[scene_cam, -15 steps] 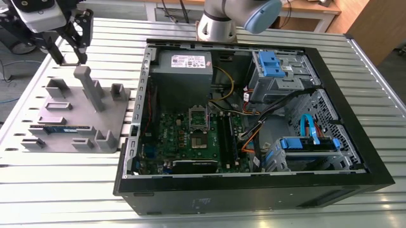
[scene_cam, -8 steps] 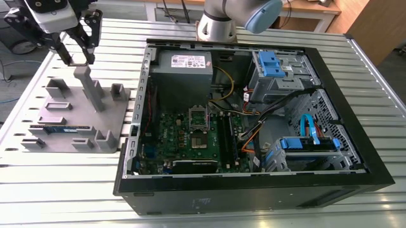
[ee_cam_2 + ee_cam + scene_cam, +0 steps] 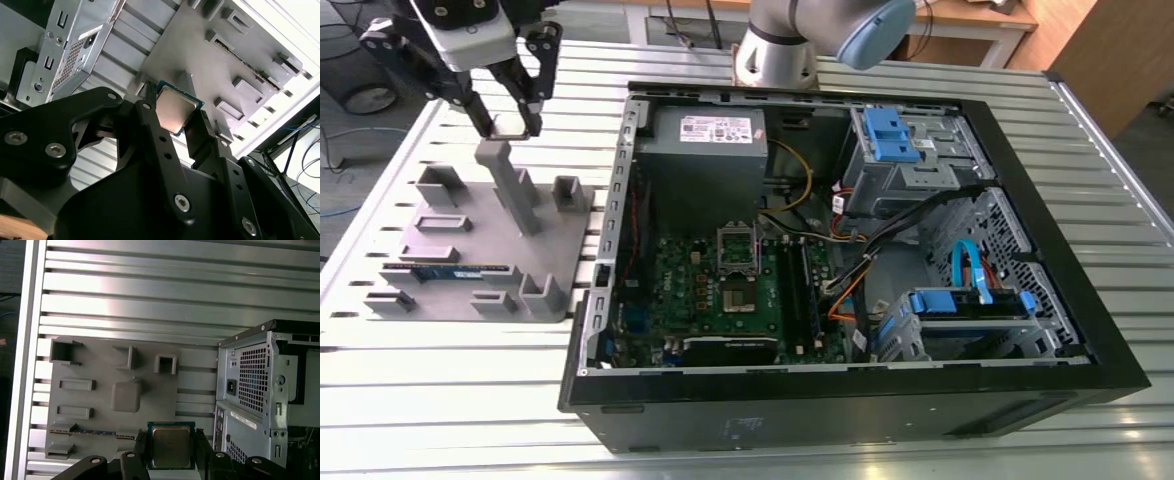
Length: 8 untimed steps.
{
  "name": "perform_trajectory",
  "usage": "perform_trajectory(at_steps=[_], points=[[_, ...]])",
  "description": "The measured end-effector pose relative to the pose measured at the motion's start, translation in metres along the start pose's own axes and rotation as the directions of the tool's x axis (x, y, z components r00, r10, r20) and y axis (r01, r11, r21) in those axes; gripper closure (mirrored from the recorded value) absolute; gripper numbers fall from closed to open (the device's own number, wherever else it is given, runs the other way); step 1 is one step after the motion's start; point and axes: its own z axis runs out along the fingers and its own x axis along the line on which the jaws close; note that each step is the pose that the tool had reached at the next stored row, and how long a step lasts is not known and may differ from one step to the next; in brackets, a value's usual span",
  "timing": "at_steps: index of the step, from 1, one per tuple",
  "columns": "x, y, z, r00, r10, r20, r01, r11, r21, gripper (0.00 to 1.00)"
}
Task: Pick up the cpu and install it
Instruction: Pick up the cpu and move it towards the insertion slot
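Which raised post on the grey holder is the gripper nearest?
The upright post near the holder's middle in the exterior view, right under the gripper, which grips the cpu. The other posts sit farther off.

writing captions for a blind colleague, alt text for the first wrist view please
The gripper holds the cpu, a square metal-topped chip, over the grey holder, which carries a memory stick. The holder lies on a slatted metal table beside a computer case.

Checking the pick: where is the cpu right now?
The cpu sits clamped in the gripper in both wrist views, above the grey holder, to the exterior view's left of the computer case.
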Motion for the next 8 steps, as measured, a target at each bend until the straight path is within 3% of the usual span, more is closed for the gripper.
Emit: perform_trajectory(at_steps=[8], points=[[-0.0215,-0.0011,0.0004,1.0000,0.000,0.0000,0.000,1.0000,-0.0001,0.53]])
